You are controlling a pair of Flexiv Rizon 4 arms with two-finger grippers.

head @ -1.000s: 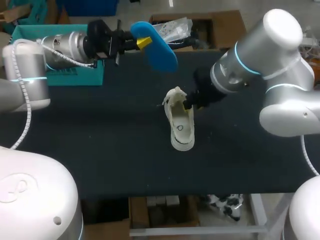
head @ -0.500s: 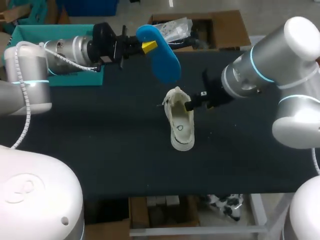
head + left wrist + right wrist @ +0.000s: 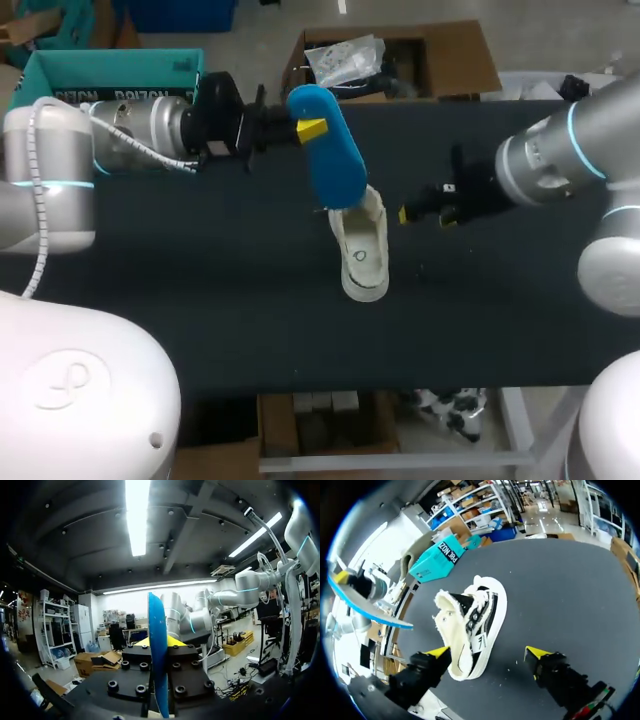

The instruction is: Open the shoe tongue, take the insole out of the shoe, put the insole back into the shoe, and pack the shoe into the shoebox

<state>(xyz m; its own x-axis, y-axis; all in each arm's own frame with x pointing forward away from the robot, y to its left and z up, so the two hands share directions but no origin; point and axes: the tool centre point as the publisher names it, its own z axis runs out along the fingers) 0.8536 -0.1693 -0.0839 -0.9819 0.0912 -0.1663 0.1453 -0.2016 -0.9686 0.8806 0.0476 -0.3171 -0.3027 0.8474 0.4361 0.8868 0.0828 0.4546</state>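
One cream canvas shoe (image 3: 362,255). One flat blue foam insole (image 3: 328,160), over its toe end. One teal cardboard shoebox (image 3: 110,75), apparently, half hidden well behind the shoe. Two yellow-tipped grippers flank the shoe: left gripper (image 3: 312,129), right gripper (image 3: 422,217).

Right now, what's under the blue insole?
The insole hangs over the far end of the white shoe and the dark table. The part of the shoe's opening beneath it is hidden.
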